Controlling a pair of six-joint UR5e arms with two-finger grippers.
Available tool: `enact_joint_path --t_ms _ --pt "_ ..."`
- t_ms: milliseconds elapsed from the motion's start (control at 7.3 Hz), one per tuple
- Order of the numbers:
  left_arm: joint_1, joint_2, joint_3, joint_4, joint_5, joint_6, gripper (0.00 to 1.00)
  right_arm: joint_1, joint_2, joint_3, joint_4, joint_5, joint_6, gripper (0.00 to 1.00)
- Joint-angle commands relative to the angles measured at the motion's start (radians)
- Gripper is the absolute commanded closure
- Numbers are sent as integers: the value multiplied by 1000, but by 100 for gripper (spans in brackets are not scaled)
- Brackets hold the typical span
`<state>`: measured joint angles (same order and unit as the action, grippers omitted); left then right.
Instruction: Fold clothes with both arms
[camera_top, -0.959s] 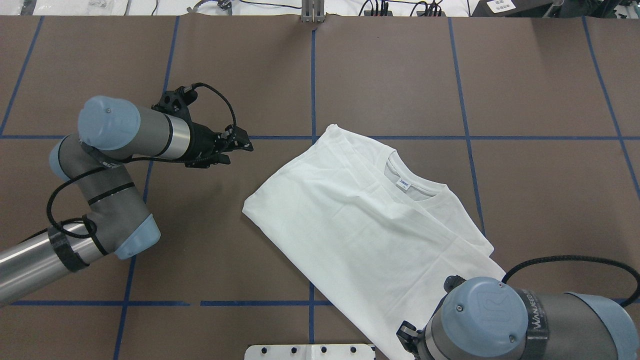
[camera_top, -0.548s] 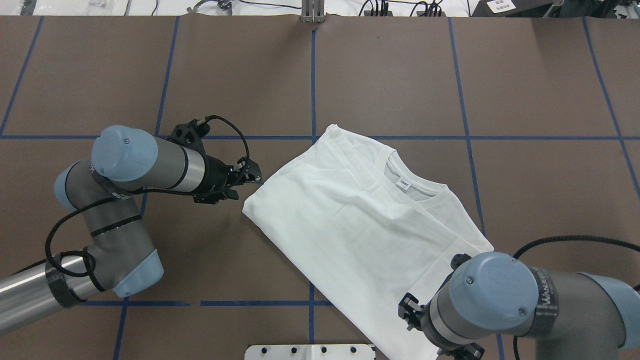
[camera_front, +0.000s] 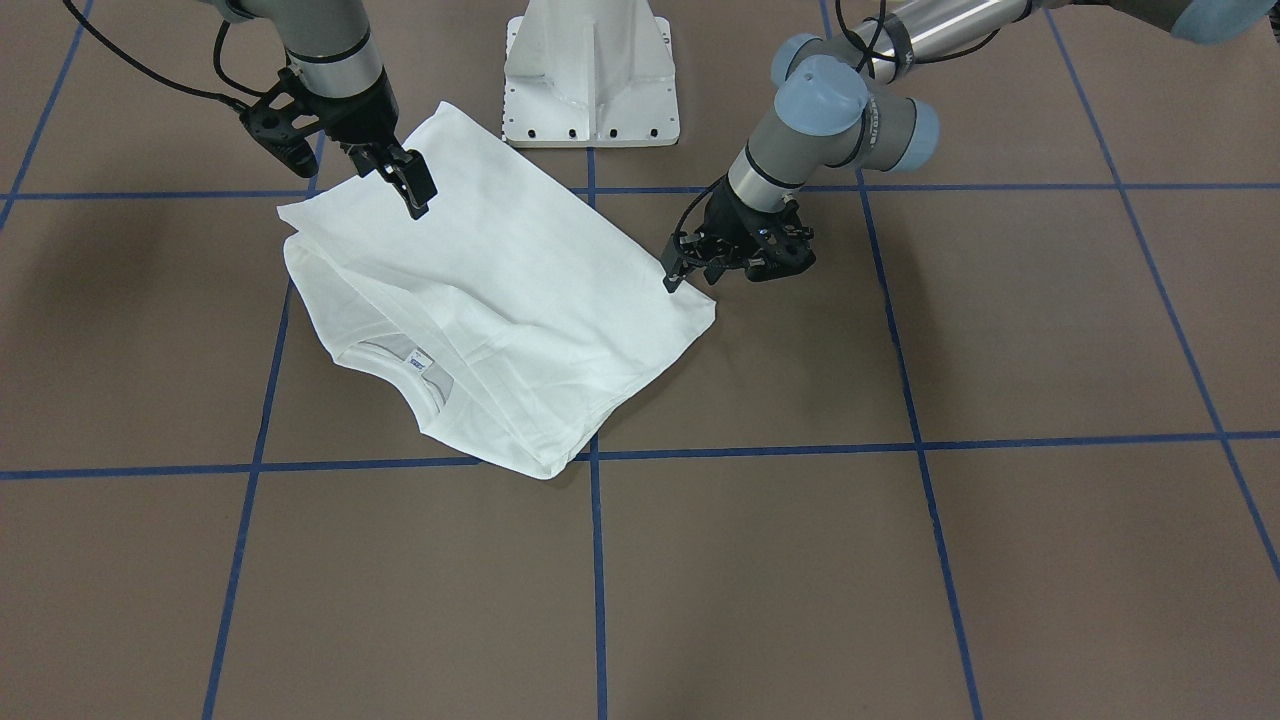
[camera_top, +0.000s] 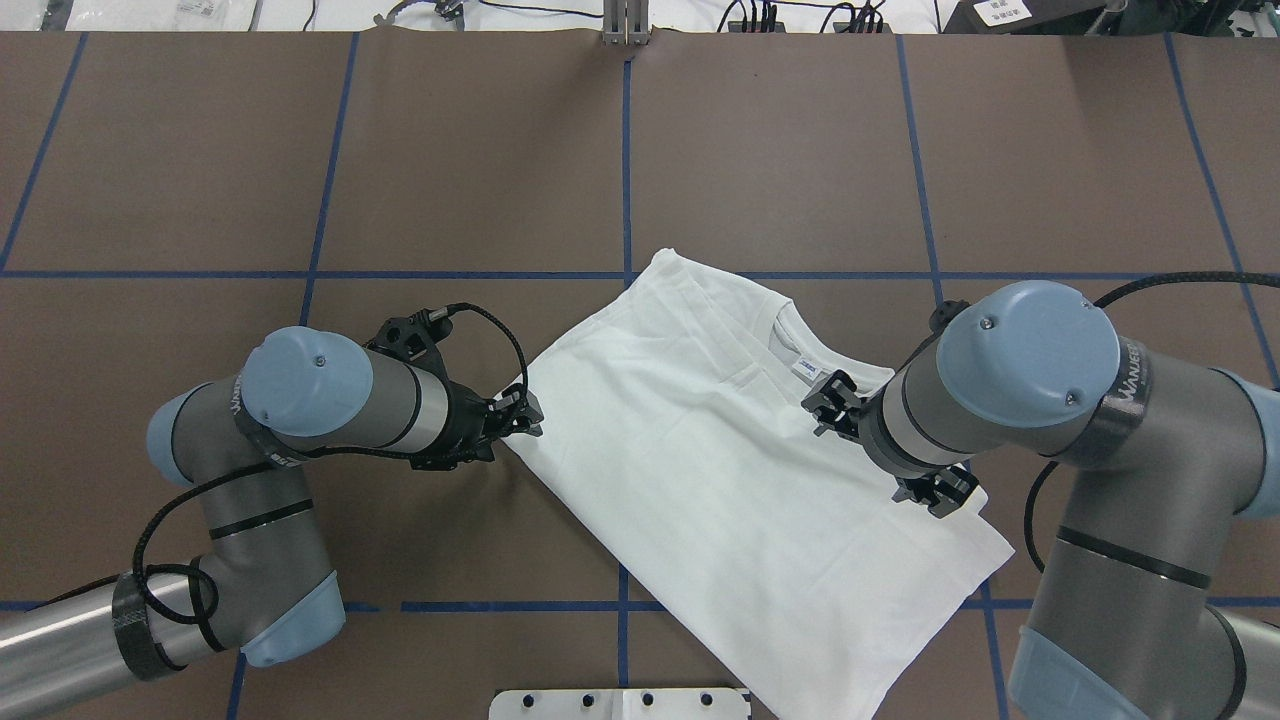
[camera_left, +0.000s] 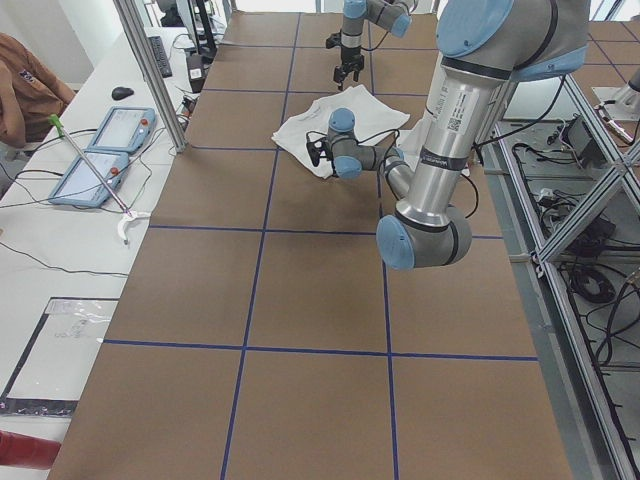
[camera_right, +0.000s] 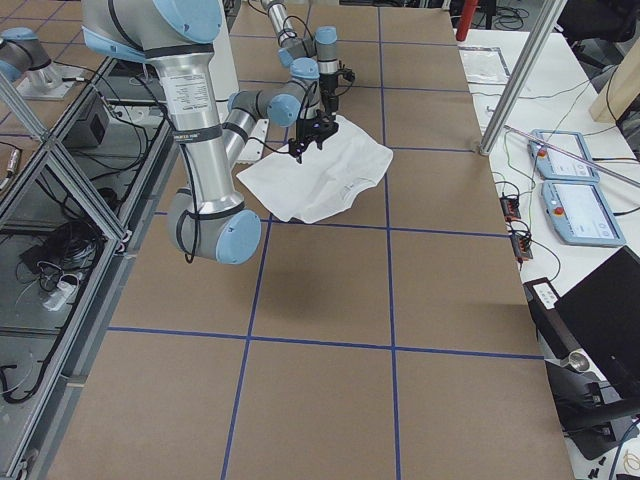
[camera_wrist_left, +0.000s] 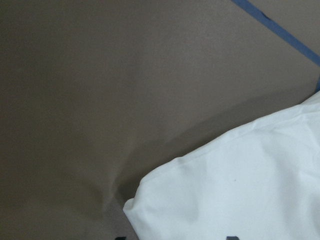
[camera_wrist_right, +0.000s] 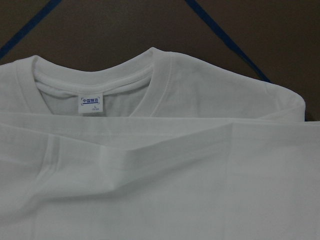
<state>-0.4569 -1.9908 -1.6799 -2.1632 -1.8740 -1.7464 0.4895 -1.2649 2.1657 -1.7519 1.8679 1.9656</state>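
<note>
Read on the overhead view, the left arm (camera_top: 300, 400) comes in from 8 o'clock. Its left claw (camera_top: 528, 418) is low at the T-shirt's (camera_top: 700, 470) 9 o'clock corner. In the wrist view its tips (camera_wrist_left: 229, 238) just show, well apart, so it is wide with nothing clamped, and the corner lies just ahead of them. The shirt lies flat mid-tabletop (camera_top: 760, 150), across the centre line. Its 6 o'clock corner is near the white pedestal (camera_top: 620, 702). It looks partly folded: the sleeves seem tucked in and a layer is laid over the body up to just below the neck label (camera_top: 806, 369). That leaves a long rectangle, so I judge at least one more fold, end over end, is left. Its long axis runs from 10 to 4 o'clock, shoulder to shoulder, and the collar (camera_top: 790, 325) opens toward 1 o'clock on the far long edge. The right claw (camera_front: 412, 192) hangs over the cloth beside the collar, apparently clear of it. It is wide open, and it appears to hold nothing.
</note>
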Motion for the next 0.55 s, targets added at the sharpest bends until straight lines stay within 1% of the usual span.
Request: enact_joint_path --t_ms 0,137,274,411 --pt "1 -2 14 0 4 7 38 8 15 -7 0 4 -2 0" --pt "0 -2 16 0 6 7 48 9 12 -4 0 5 -2 0" --pt "0 -5 16 0 45 10 90 11 12 5 -1 8 -1 0" --pt "-2 -5 26 -1 49 25 100 11 12 6 -1 8 2 0"
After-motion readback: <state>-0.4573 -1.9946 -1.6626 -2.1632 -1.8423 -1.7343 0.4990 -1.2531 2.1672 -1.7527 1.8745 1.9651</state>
